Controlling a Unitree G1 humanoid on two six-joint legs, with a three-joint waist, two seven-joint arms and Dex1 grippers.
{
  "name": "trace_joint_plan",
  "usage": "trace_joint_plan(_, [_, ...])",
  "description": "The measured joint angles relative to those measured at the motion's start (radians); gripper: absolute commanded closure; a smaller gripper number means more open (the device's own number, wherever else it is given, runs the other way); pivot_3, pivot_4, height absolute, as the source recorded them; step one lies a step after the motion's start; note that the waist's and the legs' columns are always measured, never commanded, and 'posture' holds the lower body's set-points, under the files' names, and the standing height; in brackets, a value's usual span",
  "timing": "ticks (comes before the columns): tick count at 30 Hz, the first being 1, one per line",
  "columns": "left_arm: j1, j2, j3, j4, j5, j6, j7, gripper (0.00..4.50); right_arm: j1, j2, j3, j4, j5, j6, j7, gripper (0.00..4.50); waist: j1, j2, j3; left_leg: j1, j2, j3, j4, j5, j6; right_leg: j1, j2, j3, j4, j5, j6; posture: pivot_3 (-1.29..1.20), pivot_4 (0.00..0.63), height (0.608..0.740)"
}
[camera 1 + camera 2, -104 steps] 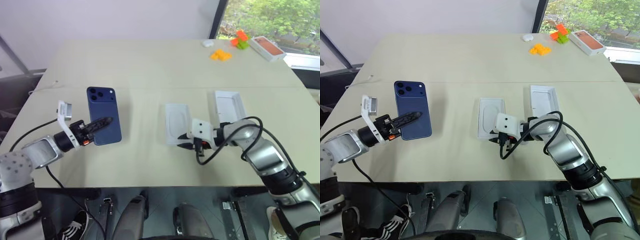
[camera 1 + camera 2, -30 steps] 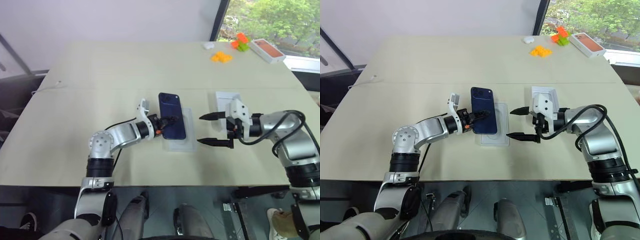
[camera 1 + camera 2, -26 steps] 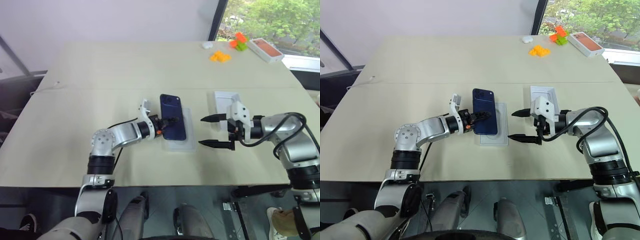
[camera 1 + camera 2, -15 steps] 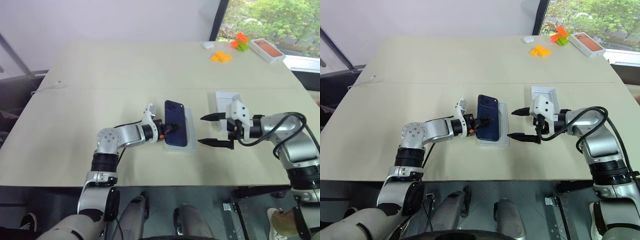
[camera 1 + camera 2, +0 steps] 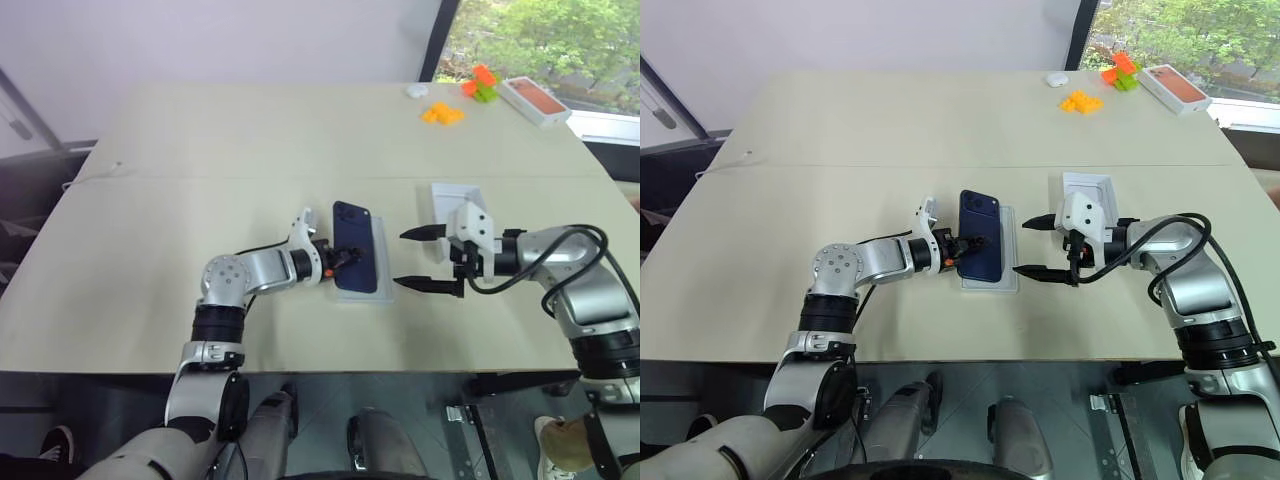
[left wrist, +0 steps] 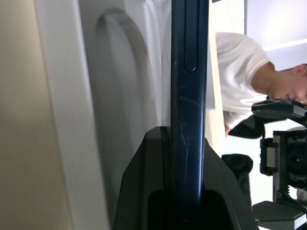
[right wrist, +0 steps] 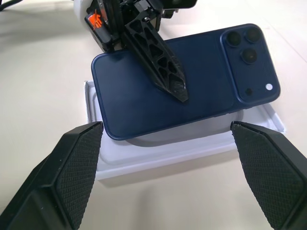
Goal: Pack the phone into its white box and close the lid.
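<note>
The left gripper (image 5: 343, 262) is clamped on the phone (image 5: 358, 260), one black finger (image 7: 158, 60) lying across the glossy blue back, the other beneath it. The phone is held just above the white box (image 5: 380, 262), tilted, its camera cluster at the far end. The left wrist view shows the phone edge-on between the fingers, with the box's insert tray and its oval recess directly alongside; whether the phone's lower edge touches the tray cannot be told.

The right gripper (image 5: 425, 258) stands wide, its two fingers well apart and holding nothing. It is just beside the box on the robot's right, pointing toward the phone. The lid (image 5: 452, 204) lies inside-up on the table (image 5: 200, 150) beyond the right gripper, partly hidden by it.

At the table's far right corner are orange blocks (image 5: 441, 113), an orange-and-green piece (image 5: 482, 82), a small white object (image 5: 415, 90) and a box with an orange-red top (image 5: 536, 99). The left wrist view shows a person in a white shirt (image 6: 235, 67) in the background.
</note>
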Motion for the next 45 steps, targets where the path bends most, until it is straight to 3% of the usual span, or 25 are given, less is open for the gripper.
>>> trace_joint_plan(1, [0.0, -0.004, 0.001, 0.0, 0.001, 0.001, -0.001, 3.25, 0.0, 0.0, 0.002, 0.001, -0.001, -0.004, -0.001, 0.0, 0.001, 0.0, 0.0, 0.0, 0.0, 0.0, 0.0, 0.0, 0.0, 0.0, 0.0, 0.0, 0.0, 0.0, 0.0, 0.0, 0.15, 0.74])
trace_joint_plan(7, [-0.009, -0.031, 0.021, -0.024, 0.001, 0.017, -0.02, 0.17, -0.006, 0.003, 0.008, 0.002, -0.009, -0.007, -0.005, 0.0, 0.0, 0.0, 0.0, 0.001, 0.0, 0.0, 0.0, 0.0, 0.0, 0.001, 0.0, 0.0, 0.0, 0.0, 0.0, 0.0, 0.15, 0.74])
trace_joint_plan(8, [-0.016, -0.036, 0.021, -0.027, 0.002, 0.019, -0.025, 0.04, -0.009, 0.005, 0.009, 0.004, -0.009, -0.007, -0.007, 0.0, -0.001, 0.0, 0.0, 0.001, 0.0, 0.0, 0.001, 0.0, 0.0, 0.001, 0.0, 0.0, 0.0, 0.0, 0.0, 0.0, 0.15, 0.74])
trace_joint_plan(45, [-0.017, 0.044, -0.006, -0.305, 0.11, 0.246, -0.064, 0.04, -0.027, 0.034, 0.023, 0.062, -0.043, -0.051, -0.02, 0.0, -0.001, 0.001, 0.0, 0.001, 0.0, 0.0, 0.0, 0.0, 0.0, 0.001, 0.0, 0.0, 0.0, 0.0, 0.001, 0.0, 0.15, 0.74])
